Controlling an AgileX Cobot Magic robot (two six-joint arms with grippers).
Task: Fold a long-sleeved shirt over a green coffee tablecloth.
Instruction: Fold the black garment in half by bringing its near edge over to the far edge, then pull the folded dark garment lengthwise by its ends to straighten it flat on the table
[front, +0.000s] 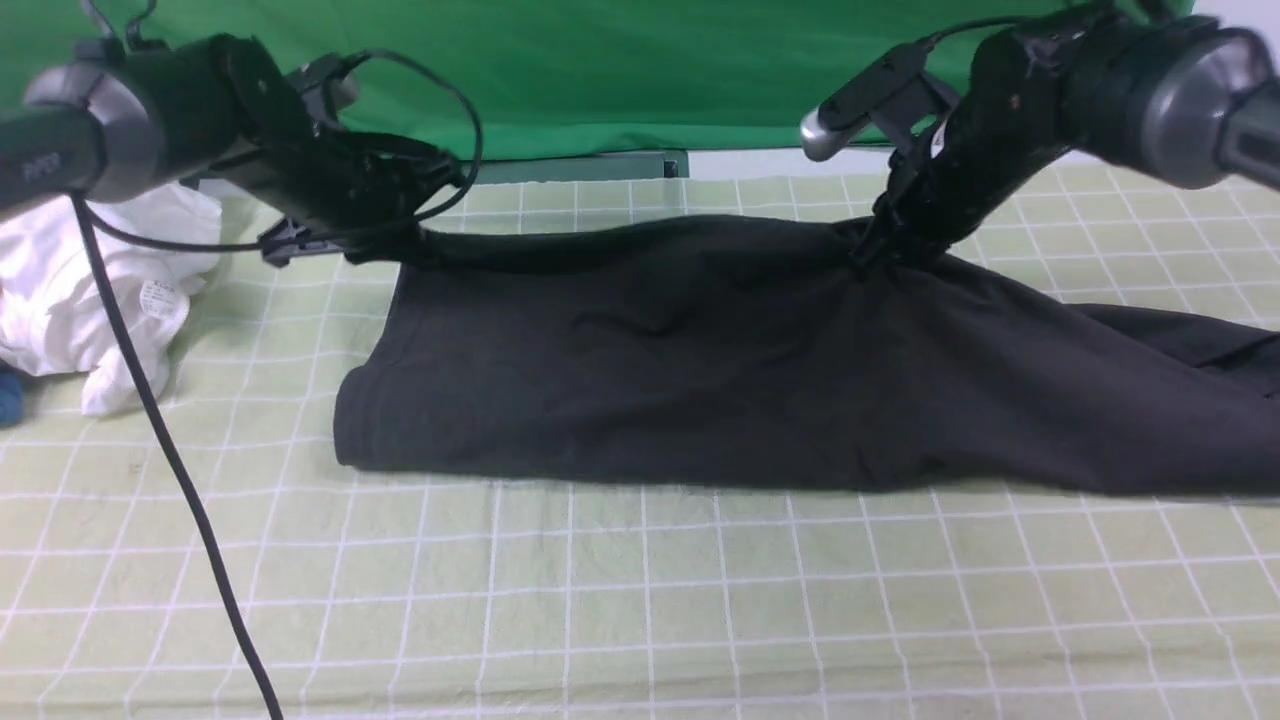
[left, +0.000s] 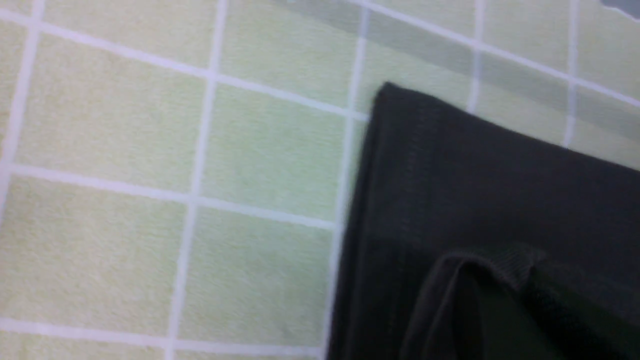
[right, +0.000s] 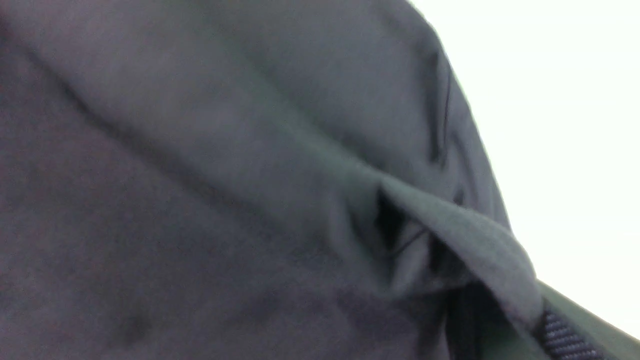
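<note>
Black shirt (front: 700, 370) lies across the checked tablecloth (front: 600, 600), its far edge raised. At its 10 o'clock corner the left gripper (front: 400, 245) is clamped on it; at 1 o'clock the right gripper (front: 878, 252) pinches the same edge. White garment (front: 90, 290) sits at 9 o'clock.

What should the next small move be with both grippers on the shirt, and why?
Probably lay the far edge down at the back and open both grippers to let go. The left gripper and right gripper are both shut on the far edge of the long-sleeved shirt, taut between them, while the rest lies flat on the green coffee tablecloth.
</note>
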